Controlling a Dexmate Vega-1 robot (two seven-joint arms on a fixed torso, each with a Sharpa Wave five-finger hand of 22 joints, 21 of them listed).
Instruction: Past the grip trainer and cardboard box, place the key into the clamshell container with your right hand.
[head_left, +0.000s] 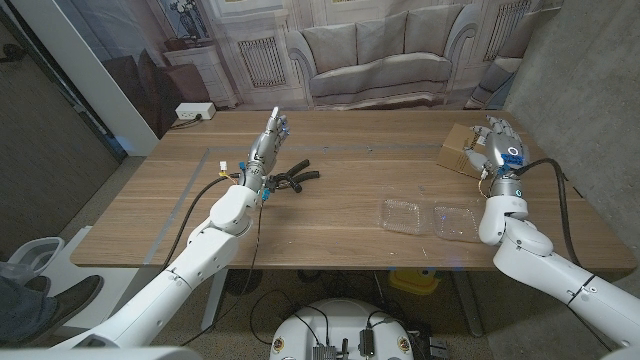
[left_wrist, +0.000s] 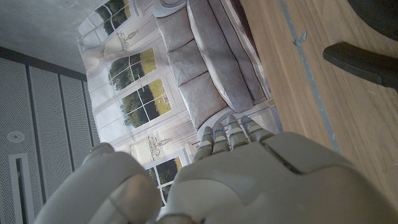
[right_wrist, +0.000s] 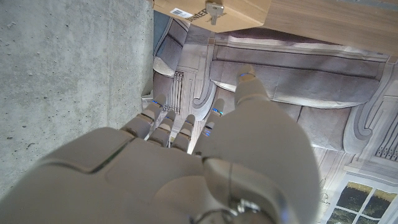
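The left hand (head_left: 272, 137) was raised, fingers apart, holding nothing, the grip trainer (head_left: 291, 177) at its four o'clock. The clamshell container (head_left: 432, 217) lay open further right. The right hand (head_left: 498, 140) hovered empty, fingers spread, over the cardboard box (head_left: 460, 150); the key (right_wrist: 214, 10) rested on the box.

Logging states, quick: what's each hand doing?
Left hand: open, holding nothing.
Right hand: open, holding nothing.
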